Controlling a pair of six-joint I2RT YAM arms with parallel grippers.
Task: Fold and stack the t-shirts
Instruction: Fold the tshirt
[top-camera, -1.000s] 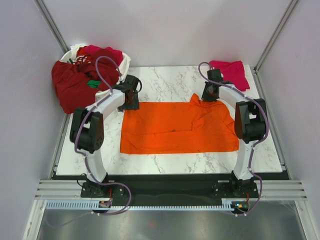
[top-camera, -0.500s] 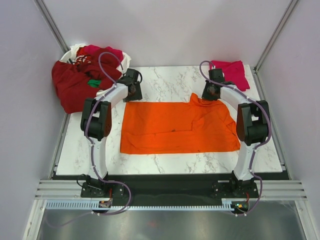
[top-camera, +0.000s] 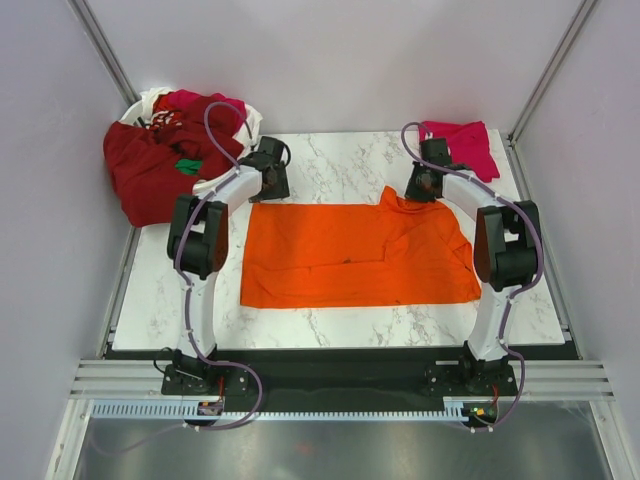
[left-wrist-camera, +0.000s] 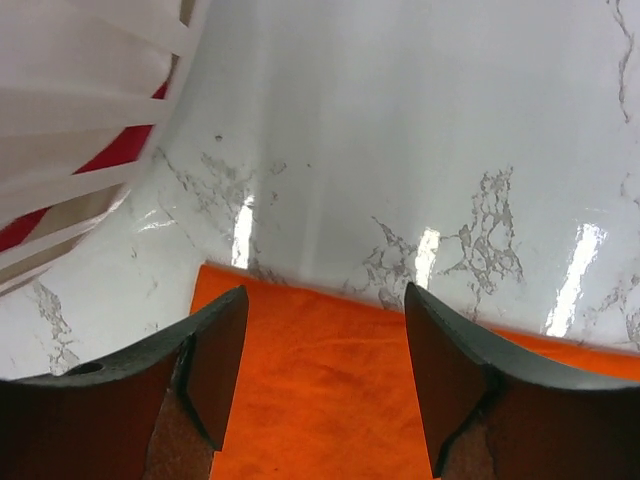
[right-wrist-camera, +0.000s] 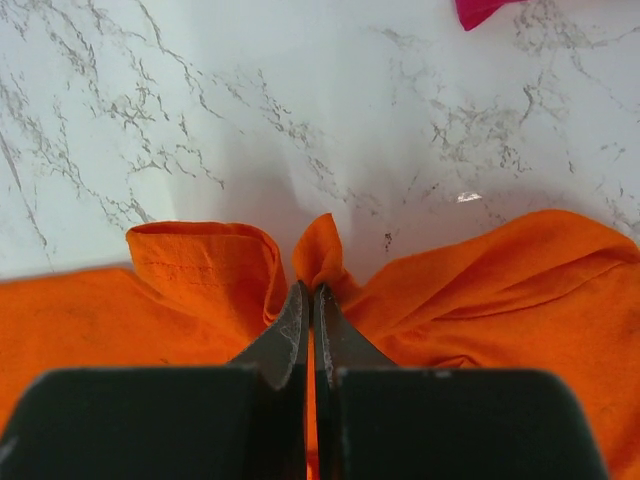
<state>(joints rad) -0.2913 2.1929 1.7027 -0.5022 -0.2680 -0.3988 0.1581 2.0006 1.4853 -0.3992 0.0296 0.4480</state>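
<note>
Cloth of orange t-shirt (top-camera: 350, 255) sits clamped in right gripper (right-wrist-camera: 310, 292); left gripper (left-wrist-camera: 322, 300), jaws apart, should seize far corner squarely.

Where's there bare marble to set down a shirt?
Bare: the far strip beyond the orange shirt, between the left tool and right tool; the near strip along the front edge. Crowded: magenta shirt in the far-right corner, heaped basket at far-left.

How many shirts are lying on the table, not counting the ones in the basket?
2. An orange shirt is spread across the middle, and a pink shirt sits at the far right corner. The pile in the basket holds more, too bunched to count.
</note>
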